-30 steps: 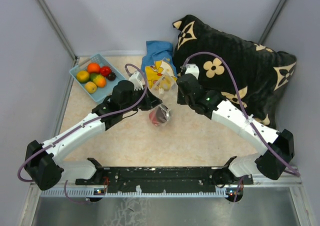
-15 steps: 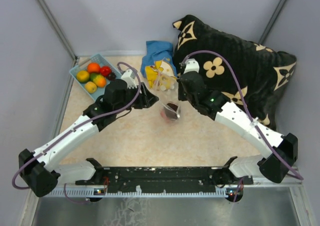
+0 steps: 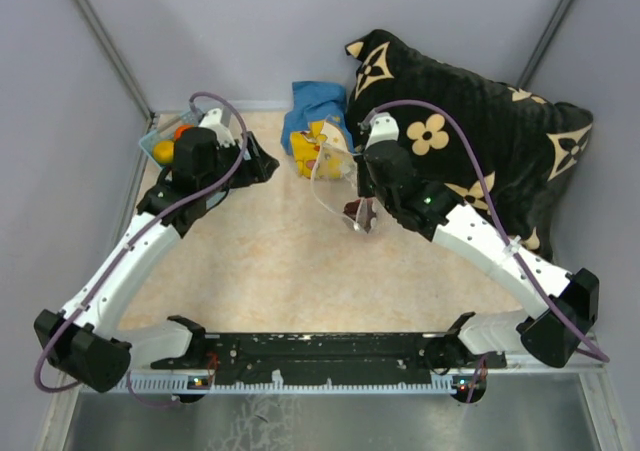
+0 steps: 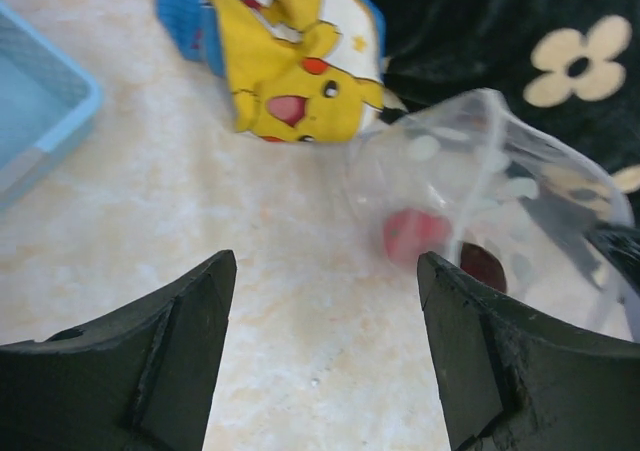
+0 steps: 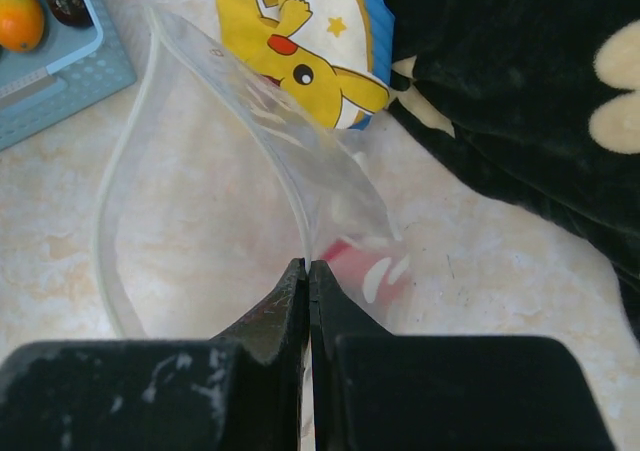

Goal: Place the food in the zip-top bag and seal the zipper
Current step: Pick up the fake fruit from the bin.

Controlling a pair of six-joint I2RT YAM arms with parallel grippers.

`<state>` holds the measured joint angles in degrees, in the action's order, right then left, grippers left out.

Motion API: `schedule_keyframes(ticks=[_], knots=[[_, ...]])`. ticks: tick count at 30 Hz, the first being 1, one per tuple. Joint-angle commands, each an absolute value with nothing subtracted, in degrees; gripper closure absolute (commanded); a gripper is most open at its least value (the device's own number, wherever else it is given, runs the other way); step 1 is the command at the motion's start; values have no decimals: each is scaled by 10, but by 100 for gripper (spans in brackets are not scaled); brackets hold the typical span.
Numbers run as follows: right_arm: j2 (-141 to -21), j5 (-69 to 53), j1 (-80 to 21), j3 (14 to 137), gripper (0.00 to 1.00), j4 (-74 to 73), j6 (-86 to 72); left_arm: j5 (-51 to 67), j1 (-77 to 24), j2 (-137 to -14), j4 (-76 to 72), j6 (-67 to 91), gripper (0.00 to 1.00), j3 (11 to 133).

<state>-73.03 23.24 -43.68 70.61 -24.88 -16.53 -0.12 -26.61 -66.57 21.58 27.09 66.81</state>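
Observation:
The clear zip-top bag [image 3: 333,176] hangs mouth-open from my right gripper [image 3: 358,214], which is shut on its whitish zipper [image 5: 118,171] rim. Inside the bag [image 5: 200,161] lie a red fruit [image 5: 372,271] and a dark one [image 4: 482,266]. In the right wrist view the right gripper [image 5: 308,266] pinches the strip between closed fingertips. My left gripper [image 3: 262,163] stands open and empty beside the blue basket [image 3: 158,147], apart from the bag [image 4: 500,161]. Its fingers [image 4: 190,321] frame bare floor. More food, orange [image 3: 182,131] and yellow [image 3: 163,152], shows in the basket behind the left arm.
A yellow cartoon plush [image 3: 318,143] on blue cloth lies behind the bag. A large black flowered pillow [image 3: 480,141] fills the back right. Grey walls close the left, back and right sides. The basket corner [image 5: 70,71] shows at the right wrist view's upper left.
My left gripper has opened, let go and swung back left to the basket. The right gripper has lifted the bag slightly, and the bag's mouth now stands open.

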Motion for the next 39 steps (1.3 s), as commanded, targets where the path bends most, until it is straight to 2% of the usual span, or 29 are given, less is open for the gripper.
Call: schedule_keyframes(ticks=[1, 8, 17, 22, 29, 39], knots=[[-723, 256, -433, 711, 100, -209, -143, -5, -200, -703, 253, 231, 20, 697], [-720, 237, -433, 692, 100, -190, -130, -4, -69, -829, 279, 193, 17, 763], [-710, 222, -434, 673, 100, -174, -125, -59, 16, -980, 253, 220, 16, 837], [-705, 217, -433, 668, 100, -173, -121, -118, 34, -1074, 266, 207, 17, 918], [-707, 207, -434, 670, 100, -179, -118, -122, 53, -1182, 290, 191, 30, 1021], [-710, 204, -433, 669, 100, -186, -113, -114, 64, -1273, 309, 177, 31, 1076]])
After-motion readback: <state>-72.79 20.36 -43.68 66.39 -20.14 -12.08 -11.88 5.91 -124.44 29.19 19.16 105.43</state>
